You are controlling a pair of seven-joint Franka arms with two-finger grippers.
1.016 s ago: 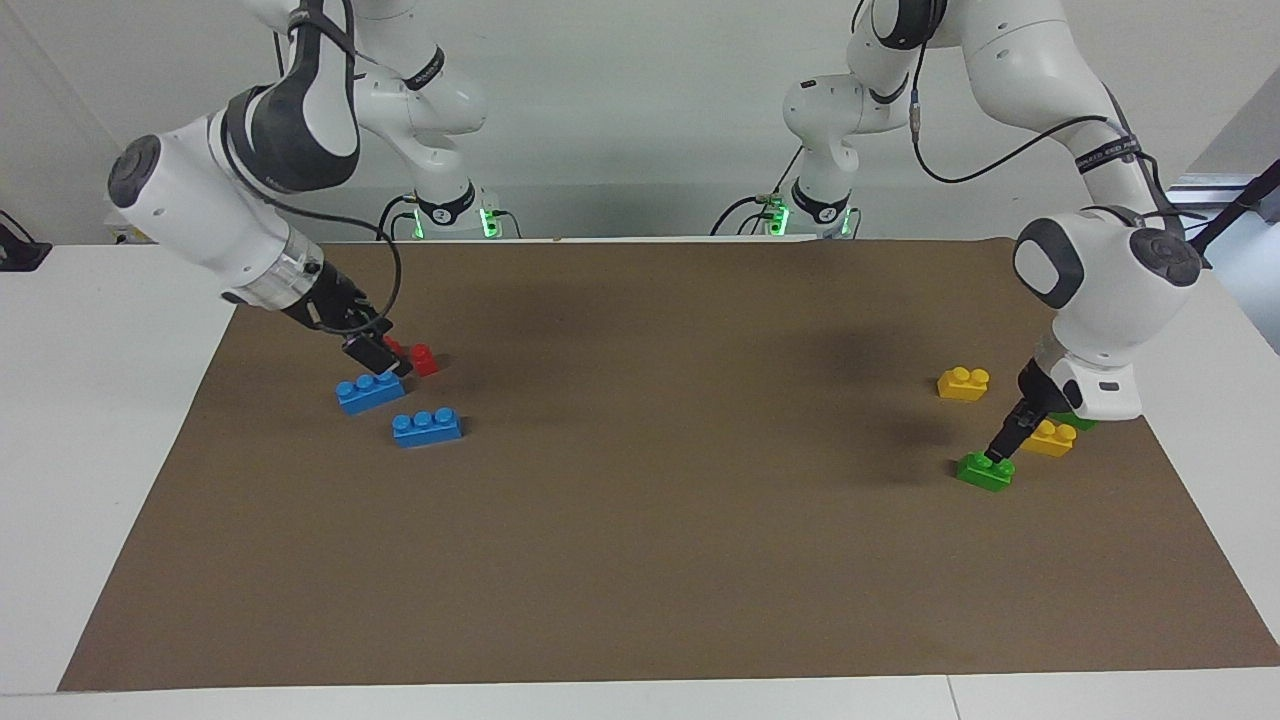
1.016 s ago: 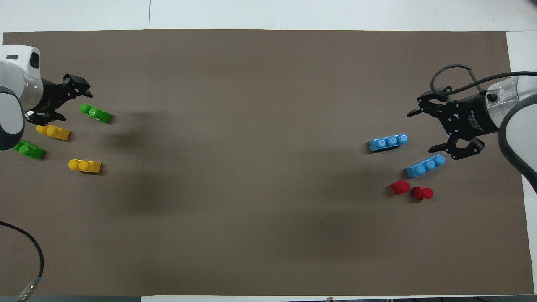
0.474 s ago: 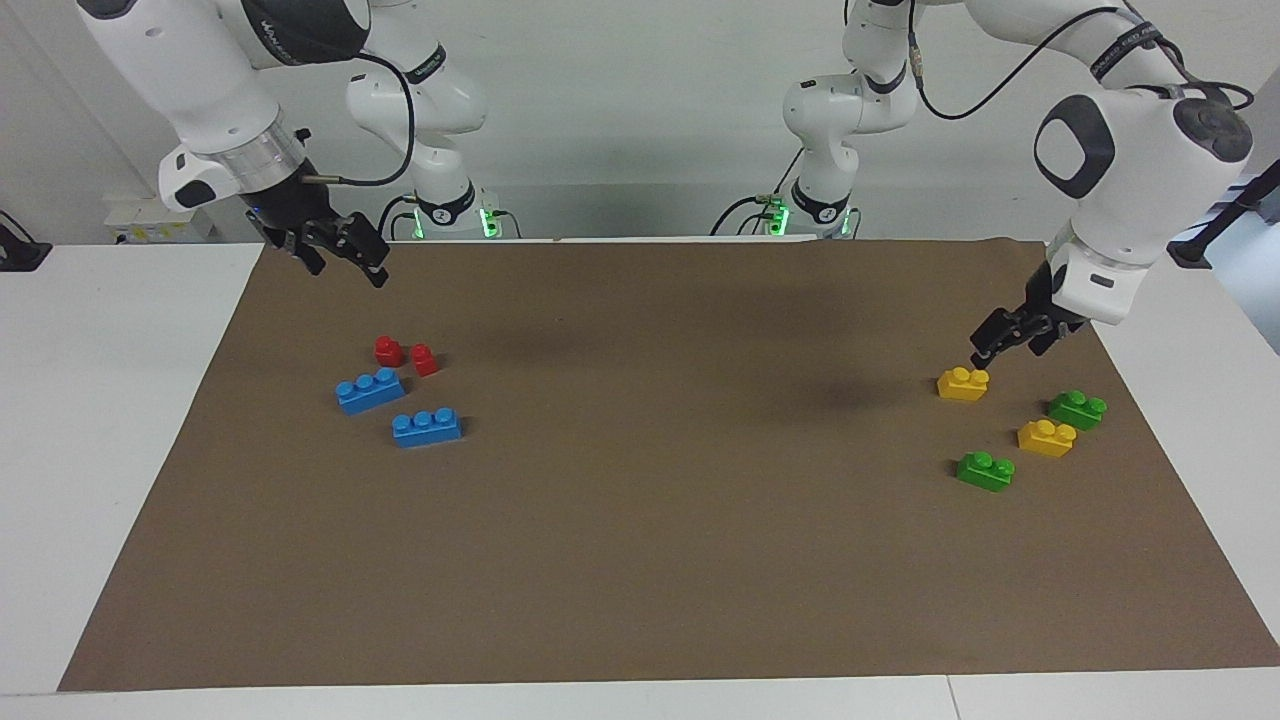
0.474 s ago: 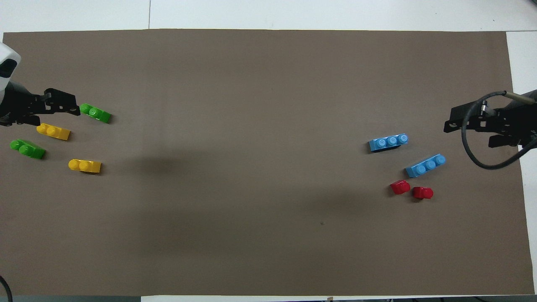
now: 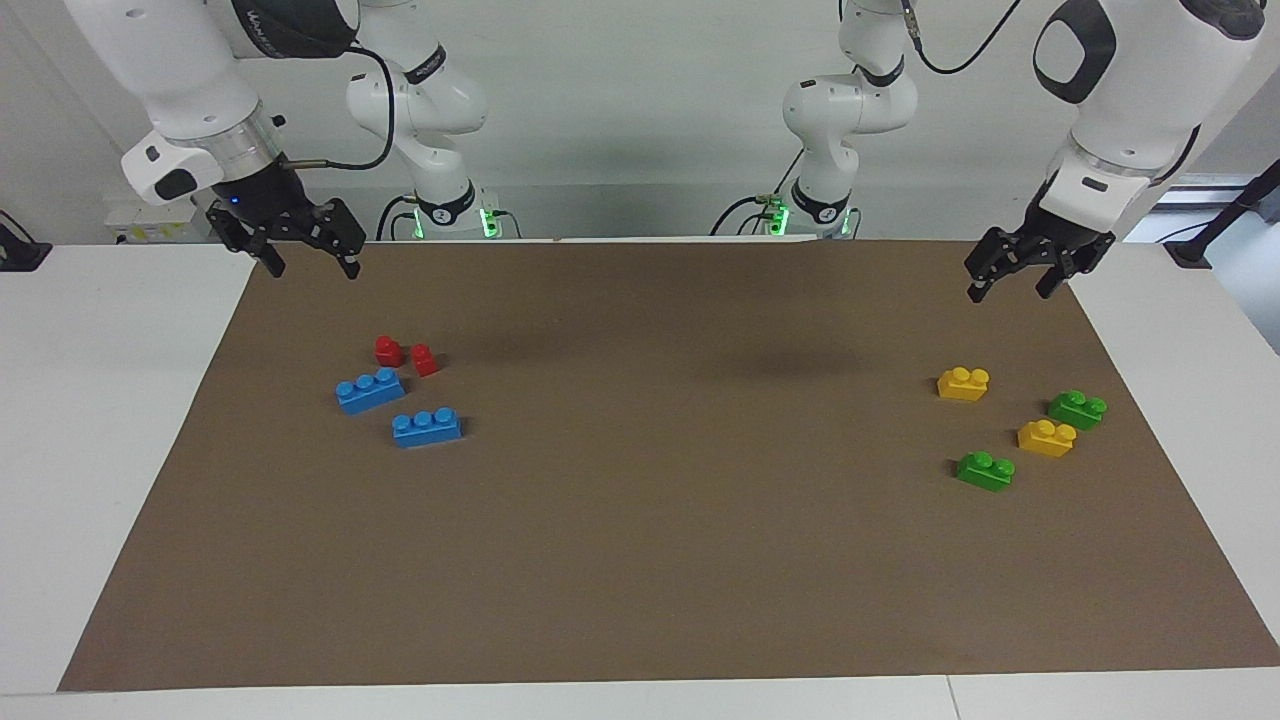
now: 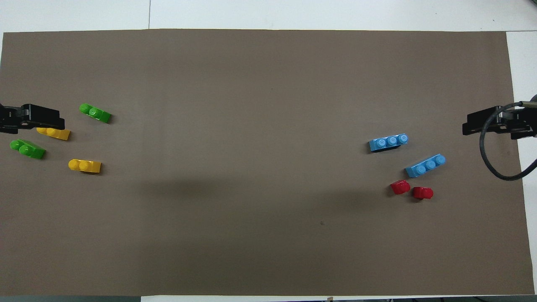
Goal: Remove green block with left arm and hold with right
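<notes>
A: Green, two of them, both loose on the brown mat [image 5: 640, 560] at the left arm's end. One green block [image 5: 986, 470] sits farthest from the robots. The other green block [image 5: 1077, 409] is nearer to them, close to the mat's edge. No stack here, btw. Nothing is stuck on anything.

B: What's right by them?

A: A yellow brick [image 5: 1046, 437] between the two greens, just beside the nearer one. Another yellow brick [image 5: 963, 383] sits nearer the robots still.

B: And the grippers?

A: Left gripper [image 5: 1020, 272] is up in the air over the green and yellow blocks, fingers apart, holding nothing. Right gripper [image 5: 300, 240] is up over the mat at its own end, fingers apart too, empty. Under it, well apart from the greens: two blue bricks [image 5: 370, 389] and two red bricks [image 5: 405, 355].

B: What could go wrong?

A: I think the left arm could pick the wrong green, since they look the same. It could also bump the yellow one, bc it's so close. And a loose block may slide away when the fingers push it, w/ nothing to hold it down.
</notes>
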